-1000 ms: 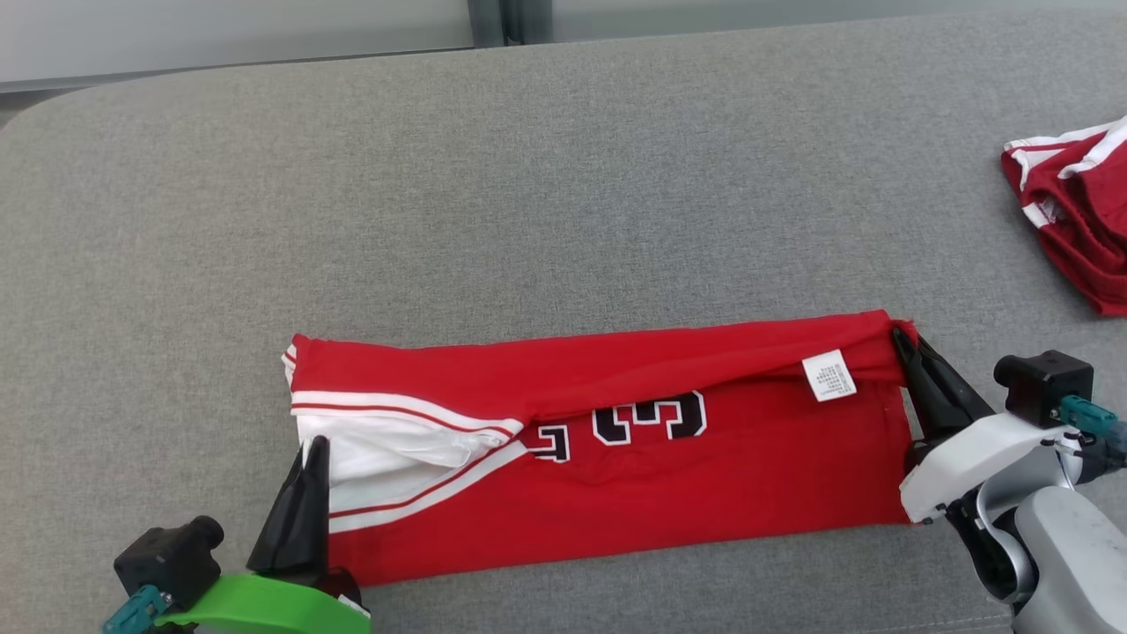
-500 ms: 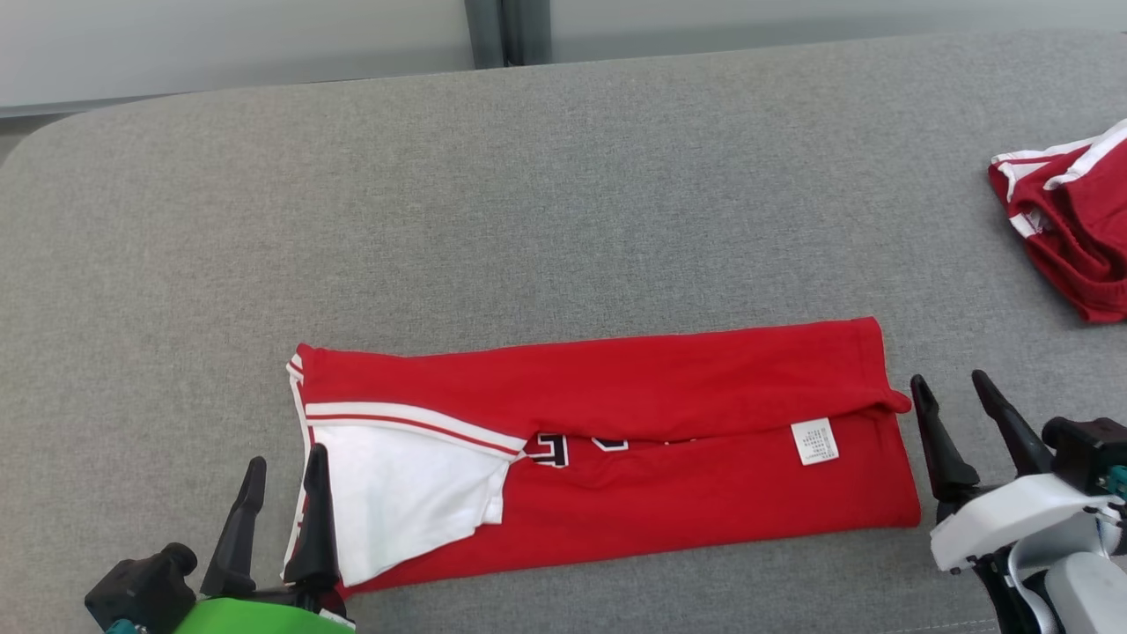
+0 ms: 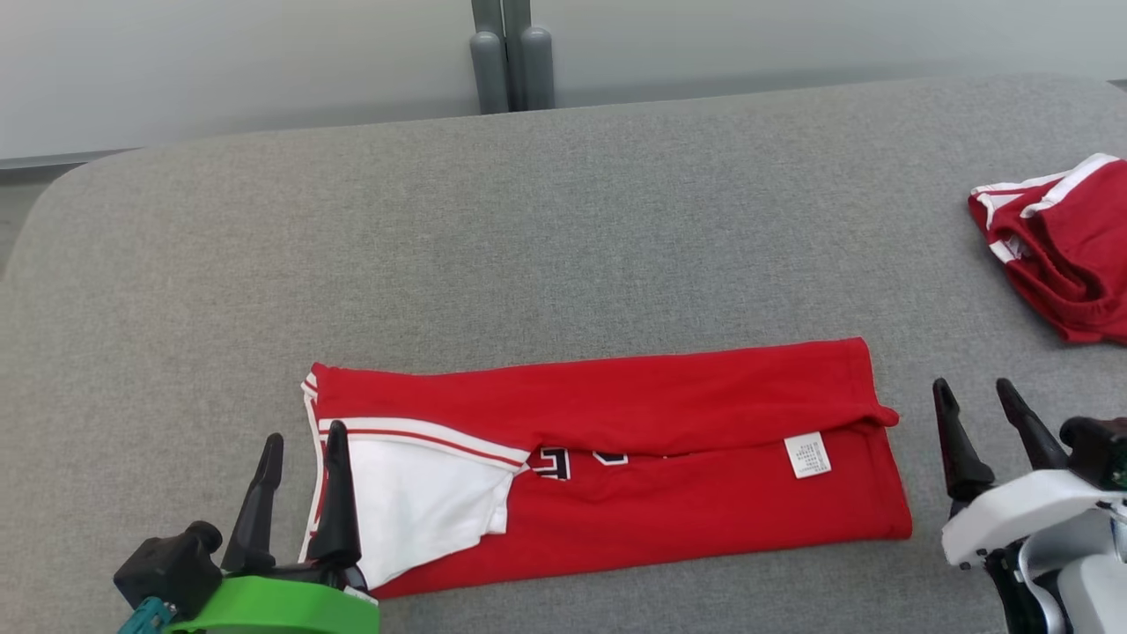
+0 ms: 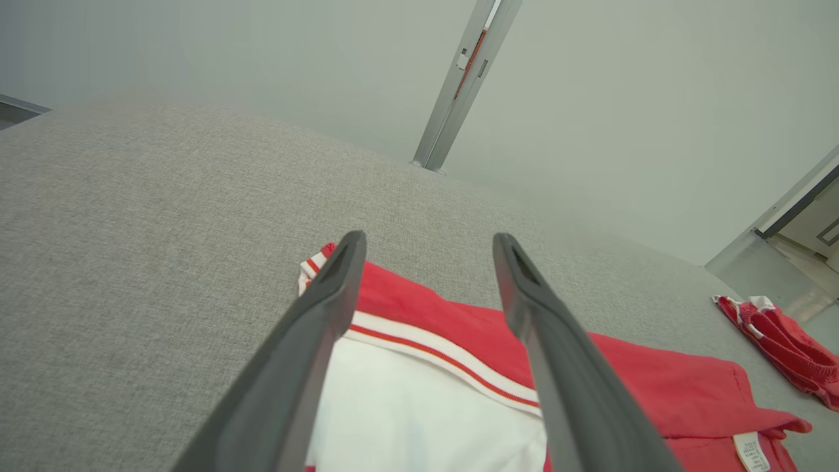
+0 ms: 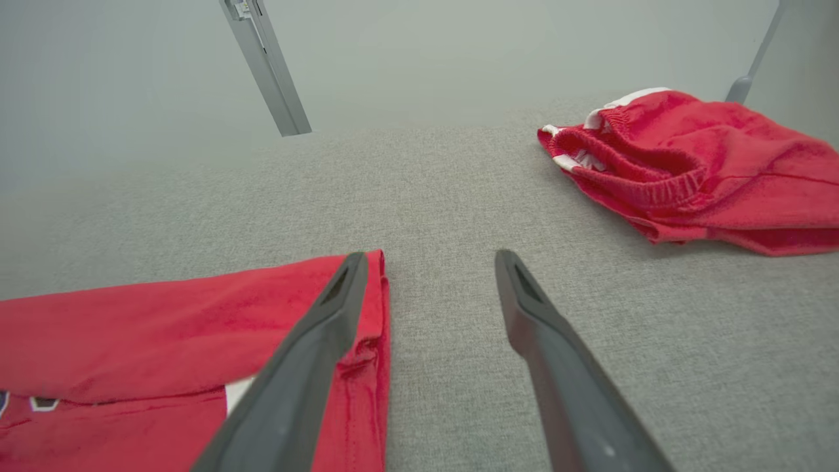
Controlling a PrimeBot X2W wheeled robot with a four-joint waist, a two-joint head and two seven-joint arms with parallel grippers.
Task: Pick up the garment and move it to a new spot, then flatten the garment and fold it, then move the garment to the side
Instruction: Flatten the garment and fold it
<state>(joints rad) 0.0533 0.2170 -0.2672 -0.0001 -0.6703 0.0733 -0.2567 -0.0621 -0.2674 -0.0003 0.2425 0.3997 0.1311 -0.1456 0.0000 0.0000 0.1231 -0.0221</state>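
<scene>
A red jersey (image 3: 634, 458) with white trim lies folded into a long strip across the near part of the grey cushion (image 3: 528, 238); a white care label and part of a black number show. My left gripper (image 3: 304, 436) stands open at the strip's left end, above the white panel (image 4: 406, 419). My right gripper (image 3: 973, 383) is open just off the strip's right end (image 5: 367, 308), holding nothing.
A second red garment (image 3: 1061, 264) with white stripes lies bunched at the far right of the cushion, also seen in the right wrist view (image 5: 688, 170). A grey post (image 3: 511, 53) rises behind the cushion's far edge. Bare cushion stretches beyond the jersey.
Both grippers let go of the jersey's ends and opened; the upper flap dropped over the number. The grippers have drawn back slightly, and the head camera has tilted up.
</scene>
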